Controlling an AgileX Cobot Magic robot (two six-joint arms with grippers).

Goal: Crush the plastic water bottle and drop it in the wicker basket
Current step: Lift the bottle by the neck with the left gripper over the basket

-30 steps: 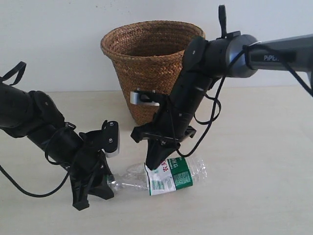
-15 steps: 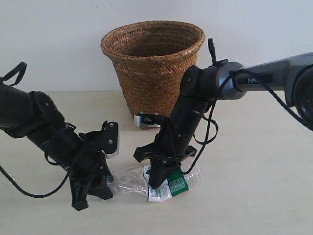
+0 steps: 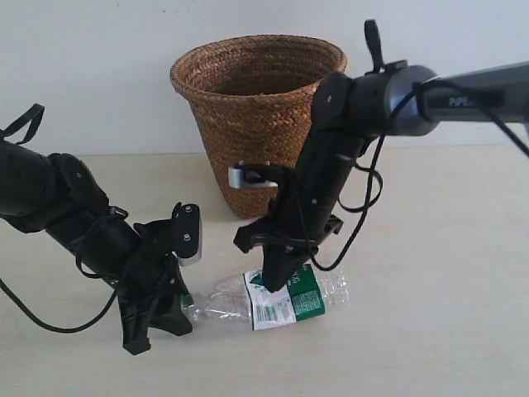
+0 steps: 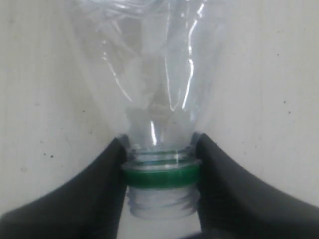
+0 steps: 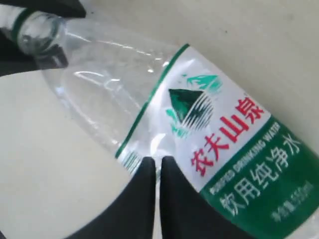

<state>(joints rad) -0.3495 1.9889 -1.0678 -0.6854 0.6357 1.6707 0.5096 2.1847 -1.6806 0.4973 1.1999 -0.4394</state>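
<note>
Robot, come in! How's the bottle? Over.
Left gripper shut on bottle. Right gripper shut, tips at label. It lies on table; wicker basket upright behind.

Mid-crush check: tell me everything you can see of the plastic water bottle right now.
The plastic water bottle is clear thin plastic with a green neck ring, bare threads with no cap, and a green-and-white label bearing red characters. It lies on its side on the table, not in the wicker basket. Its shoulder looks creased and partly flattened. The left gripper clamps the neck from both sides. The right gripper, fingers together, sits at the label's edge, contact unclear.
</note>
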